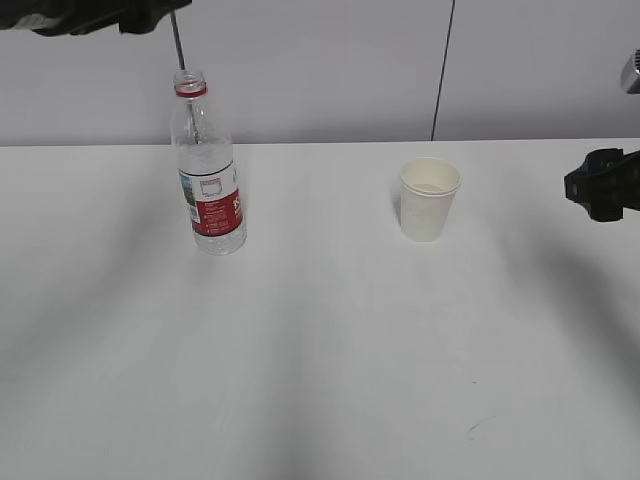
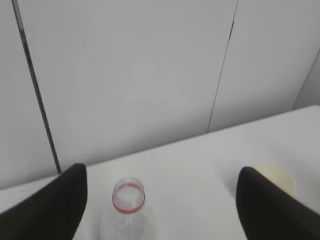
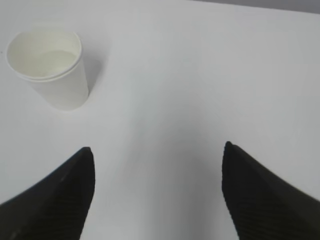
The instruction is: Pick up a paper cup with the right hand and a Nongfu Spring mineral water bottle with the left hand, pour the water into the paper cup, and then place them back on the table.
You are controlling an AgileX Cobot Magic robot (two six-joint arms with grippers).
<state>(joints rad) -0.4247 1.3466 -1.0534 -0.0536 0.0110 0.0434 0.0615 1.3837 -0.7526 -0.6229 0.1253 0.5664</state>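
Nongfu Spring mineral water bottle (image 1: 207, 175) and paper cup (image 1: 429, 199) stand free; both arms' jaws released, arms mostly cropped.

This looks like a robotics lab or test cell, not a home. A large plain white bench (image 1: 320, 350) with a few small dark marks runs up to bare grey-white wall panels (image 1: 320, 60) split by thin dark vertical seams. There is no decoration or furniture, only a staged setup of 1 water bottle (image 1: 208, 180) and 1 paper cup (image 1: 429, 200) standing well apart.
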